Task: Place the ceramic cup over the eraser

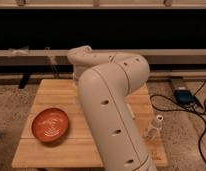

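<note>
The robot's arm [113, 100] is filling the middle of the view, rising from the near edge, bending at the right and reaching back left over the far part of the wooden table [46, 90]. The gripper is lying out of sight behind the arm's last link, somewhere above the far middle of the table, so I cannot tell whether it is apart, together or clamped on anything. The ceramic cup is not showing either, and the eraser is only partly showing just right of the arm. The cup is probably hiding behind the arm's bulk, since the bare boards on the left are carrying only a red plate [40, 131], and a small clear bottle [157, 125] is standing near the right edge. Judging from this, the arm is working at the far side, either reaching for the cup or carrying it. To do this well, the cup should be travelling mouth down and level, coming to rest directly above the pale block before lowering straight, so the rim is clearing all sides and not nudging the eraser away.
</note>
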`<state>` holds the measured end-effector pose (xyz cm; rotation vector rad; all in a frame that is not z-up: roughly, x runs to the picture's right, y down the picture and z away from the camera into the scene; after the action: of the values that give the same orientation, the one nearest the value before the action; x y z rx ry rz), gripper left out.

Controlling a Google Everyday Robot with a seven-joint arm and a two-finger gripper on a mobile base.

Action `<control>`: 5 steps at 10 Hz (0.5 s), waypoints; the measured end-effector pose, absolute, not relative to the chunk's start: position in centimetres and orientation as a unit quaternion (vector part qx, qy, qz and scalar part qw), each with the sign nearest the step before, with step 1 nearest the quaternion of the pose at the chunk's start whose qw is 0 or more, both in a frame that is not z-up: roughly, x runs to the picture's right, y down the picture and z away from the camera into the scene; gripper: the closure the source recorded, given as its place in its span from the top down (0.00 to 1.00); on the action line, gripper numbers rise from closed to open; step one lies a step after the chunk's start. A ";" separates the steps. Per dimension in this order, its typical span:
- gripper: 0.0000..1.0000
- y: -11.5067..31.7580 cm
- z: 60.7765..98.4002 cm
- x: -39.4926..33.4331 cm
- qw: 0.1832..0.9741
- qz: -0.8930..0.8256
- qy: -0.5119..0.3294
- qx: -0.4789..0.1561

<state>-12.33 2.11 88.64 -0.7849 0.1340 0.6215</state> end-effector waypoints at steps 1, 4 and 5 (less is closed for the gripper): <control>0.67 2.3 88.5 -12.6 0.877 0.295 0.055 -0.376; 0.67 2.4 88.3 -12.9 0.880 0.291 0.038 -0.373; 0.67 2.3 88.2 -13.0 0.882 0.290 0.035 -0.371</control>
<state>-12.98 2.35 88.24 -0.7724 0.0738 0.6033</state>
